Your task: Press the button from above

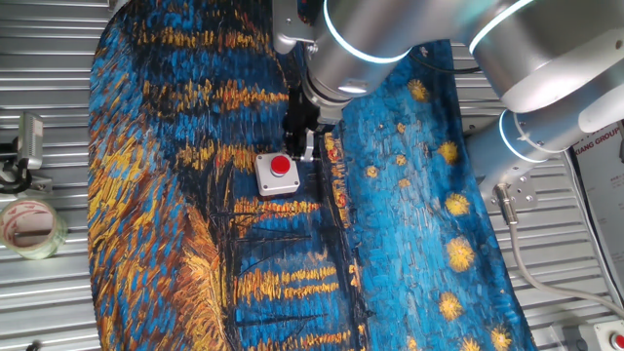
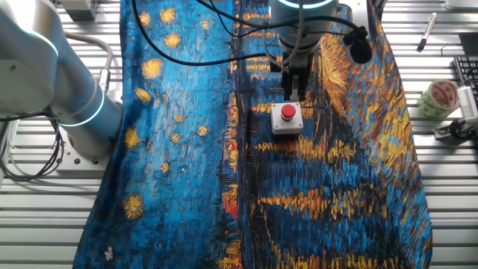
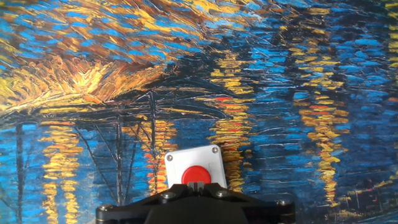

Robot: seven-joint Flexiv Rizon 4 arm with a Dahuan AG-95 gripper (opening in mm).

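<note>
Right now my end effector point(image 1: 298, 132) hangs over the far edge of the grey box point(image 1: 277, 178) — not yet squarely over the button point(image 1: 281, 166), which sits on the painted cloth point(image 1: 195, 224) covering the surface point(image 1: 49, 292), near the middle of the scene. From the other fixed view, the fingertips hover just beyond the red dome, well above the box's far side. From the hand view, the dome shows at the lower middle, half tucked behind my own housing.

My fingertips are pressed together; no view shows a gap between them.

What worries me is alignment. If I come straight down from here, I judge I may land on the grey casing or the dome's rim rather than its crown — the box looks light and rests loose on cloth, so an off-centre push could tip it or skid it along the fabric instead of clicking the button. The cloth itself may bunch under a sliding box. Pressing too hard could also strain the fingers.
</note>
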